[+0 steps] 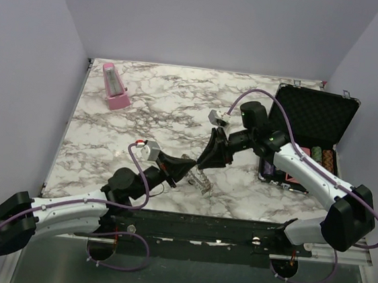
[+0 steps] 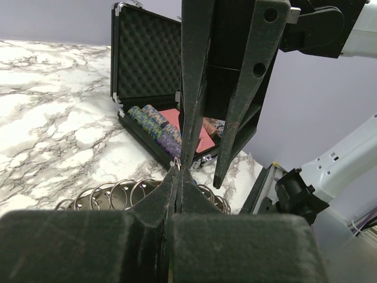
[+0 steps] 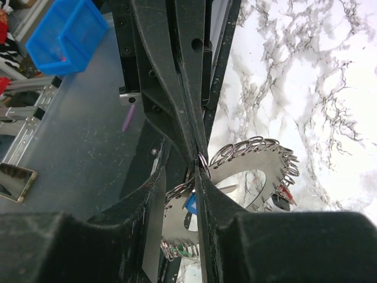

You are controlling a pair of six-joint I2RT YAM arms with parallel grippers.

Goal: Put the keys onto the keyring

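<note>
Left wrist view: the left hand (image 2: 177,171), fingers pressed together, pinches one of the small wire loops (image 3: 253,144) that fringe the keyring (image 3: 268,168). The right hand (image 2: 203,175) meets it tip to tip. Its fingers are partly spread, one touching the pinched loop, and nothing shows between them.

The keyring is a flat grey metal disc with a wide hole. It sits tilted just beneath both hands, above the glossy marbled worktop (image 3: 306,88). The keys (image 3: 189,203) show only as small plastic heads, blue and red, at the disc's edge; whether they already hang from loops cannot be told.

Step in hand, as judged: steadying one springy loop for threading. The next move calls for fine alignment, since the loop is thin, slippery and easily lost from the grip.
</note>
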